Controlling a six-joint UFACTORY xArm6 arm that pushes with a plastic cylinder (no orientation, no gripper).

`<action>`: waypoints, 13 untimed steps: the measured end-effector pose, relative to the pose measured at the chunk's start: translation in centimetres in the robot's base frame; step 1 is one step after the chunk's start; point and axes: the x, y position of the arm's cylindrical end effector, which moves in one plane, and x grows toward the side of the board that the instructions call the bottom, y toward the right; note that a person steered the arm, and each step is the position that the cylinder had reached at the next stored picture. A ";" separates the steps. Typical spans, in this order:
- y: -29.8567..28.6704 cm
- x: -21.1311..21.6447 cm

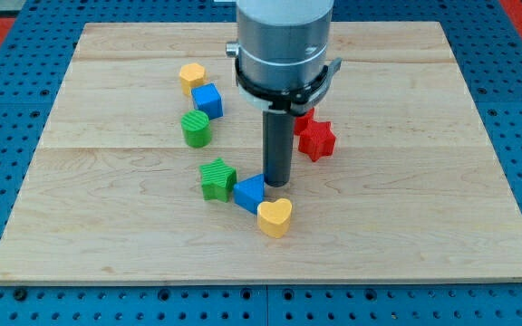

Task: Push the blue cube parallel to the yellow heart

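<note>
The blue cube (207, 100) sits at the view's upper left of centre, just below and right of a yellow block (191, 77). The yellow heart (275, 217) lies below the board's centre, touching a blue triangular block (250, 191) on its upper left. My tip (277, 185) is the lower end of the dark rod. It stands just right of the blue triangular block and just above the yellow heart, well below and right of the blue cube.
A green cylinder (196, 129) stands below the blue cube. A green star (217, 177) lies left of the blue triangular block. A red star (316, 139) and another red block (304, 118), partly hidden by the arm, lie right of the rod. The wooden board (424, 226) rests on a blue pegboard.
</note>
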 end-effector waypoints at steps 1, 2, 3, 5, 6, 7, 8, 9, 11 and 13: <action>-0.4 -1.8; -2.7 -5.9; -1.9 -9.1; -5.9 -14.2; -13.2 -12.2; -19.7 -10.3; -22.3 -13.3; -24.9 -11.6; -24.0 -6.1; -30.1 -3.4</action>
